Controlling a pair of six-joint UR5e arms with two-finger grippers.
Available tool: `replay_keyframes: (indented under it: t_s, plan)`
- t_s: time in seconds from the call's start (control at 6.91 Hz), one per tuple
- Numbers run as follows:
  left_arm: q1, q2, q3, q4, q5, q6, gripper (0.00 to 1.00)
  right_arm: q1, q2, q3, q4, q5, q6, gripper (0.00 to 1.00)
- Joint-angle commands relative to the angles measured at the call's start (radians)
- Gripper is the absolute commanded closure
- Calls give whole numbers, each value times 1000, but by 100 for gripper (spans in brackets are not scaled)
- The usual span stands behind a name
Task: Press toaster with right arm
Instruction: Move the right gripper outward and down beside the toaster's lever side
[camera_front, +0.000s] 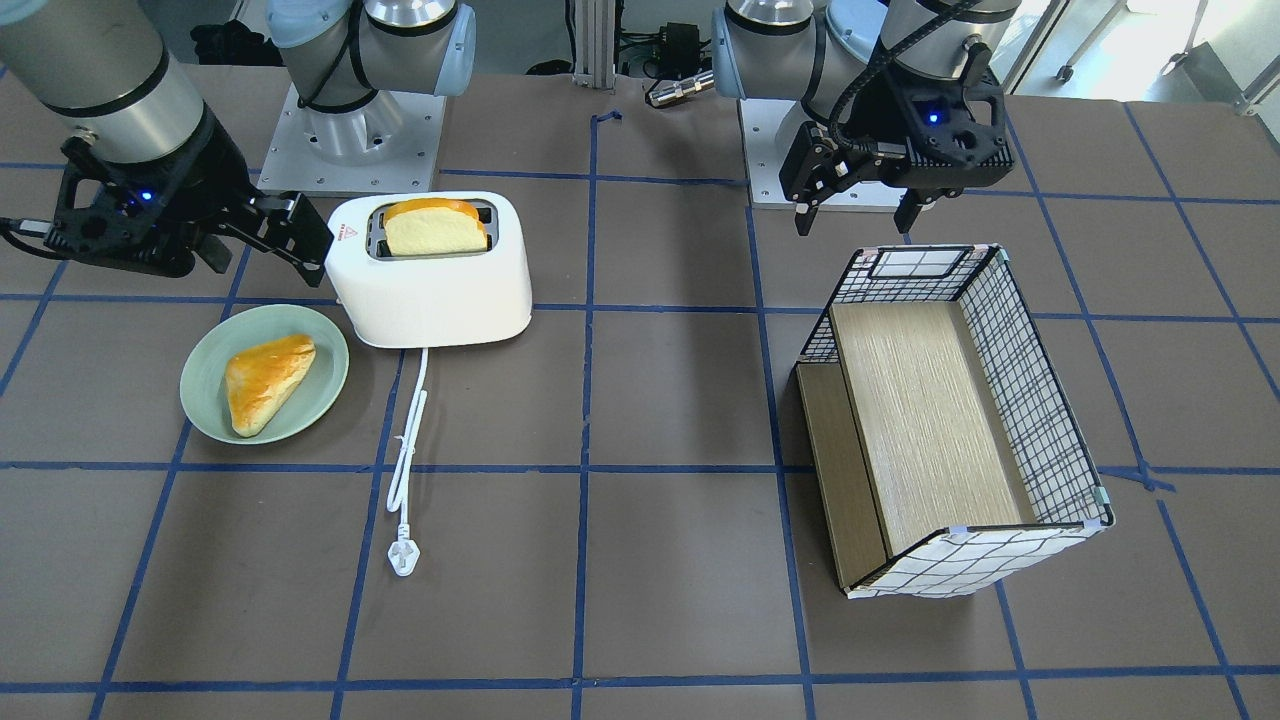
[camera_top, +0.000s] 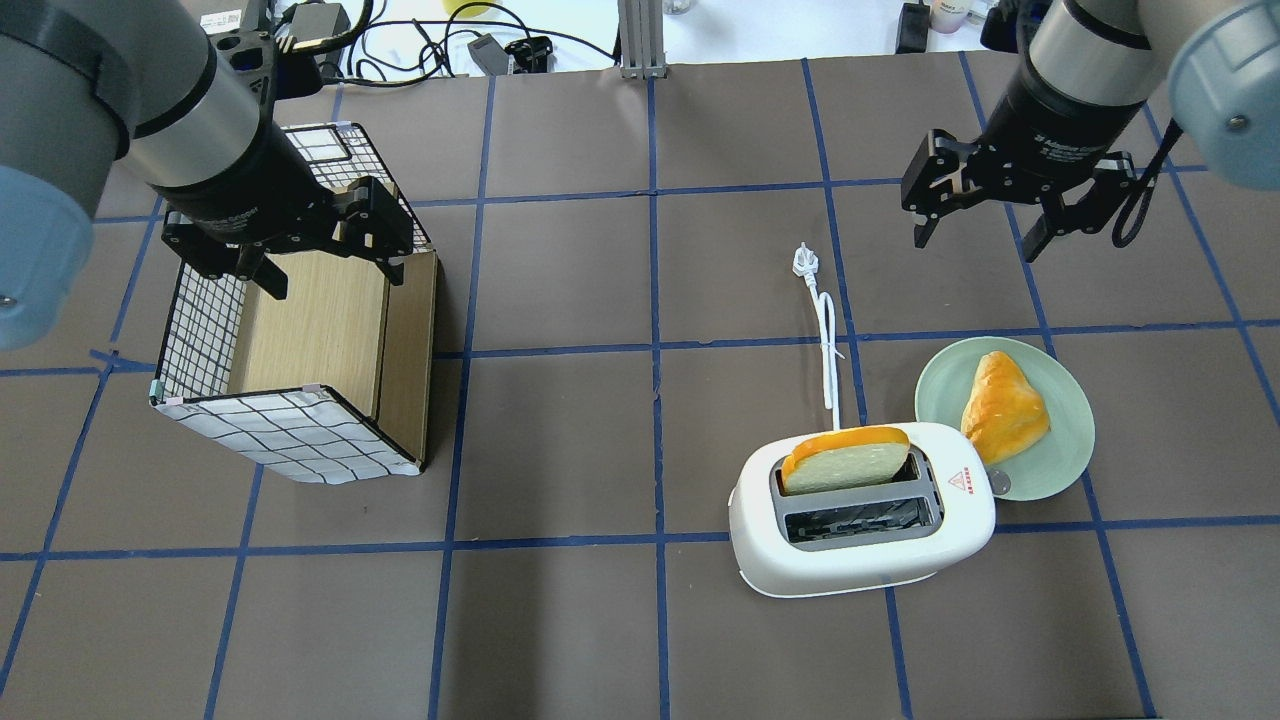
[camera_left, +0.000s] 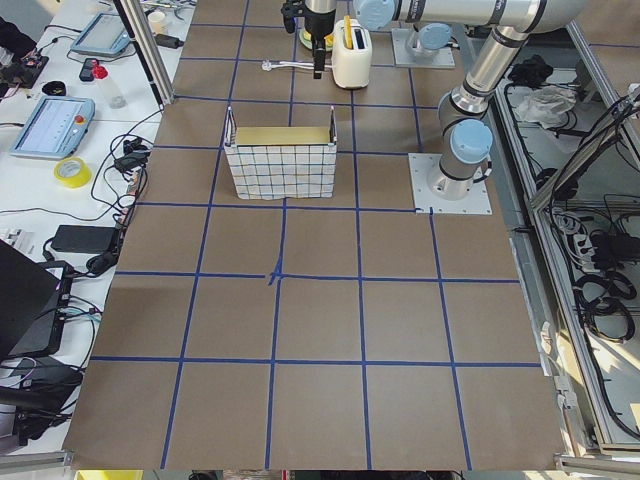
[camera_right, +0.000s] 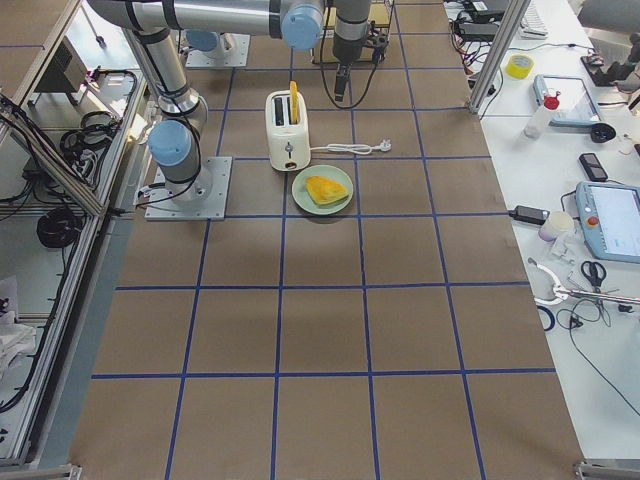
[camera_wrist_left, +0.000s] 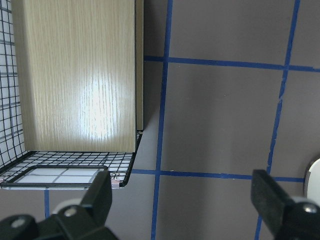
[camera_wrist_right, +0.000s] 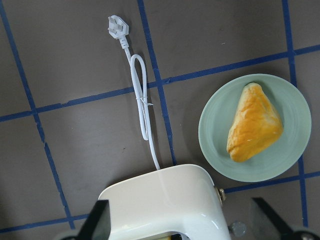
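The white toaster (camera_top: 860, 560) stands on the table with a slice of bread (camera_top: 845, 460) upright in one slot; it also shows in the front view (camera_front: 430, 285) and at the bottom of the right wrist view (camera_wrist_right: 165, 200). Its small side lever knob (camera_top: 1000, 485) faces the plate. Its white cord and plug (camera_top: 805, 262) lie on the table. My right gripper (camera_top: 975, 245) is open and empty, raised above the table beyond the toaster, apart from it; it also shows in the front view (camera_front: 260, 250). My left gripper (camera_top: 335, 282) is open and empty above the basket.
A green plate (camera_top: 1075, 450) with a golden pastry (camera_top: 1003, 405) sits right beside the toaster's lever side. A wire-grid basket (camera_top: 200, 330) with a wooden insert stands on the robot's left side. Blue tape lines cross the brown table.
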Motion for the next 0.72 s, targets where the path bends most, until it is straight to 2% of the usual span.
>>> replay_keyframes:
  t_s: [0.0,0.29,0.43,0.58]
  plan:
    - [0,0,-1,0,0,0,0,-105,-1,34,22,78,-139,14]
    - [0,0,-1,0,0,0,0,-258,-1,55,122,181,-333,18]
    - [0,0,-1,0,0,0,0,-361,-1,95,187,251,-480,38]
    - [0,0,-1,0,0,0,0,-444,-1,141,206,265,-601,61]
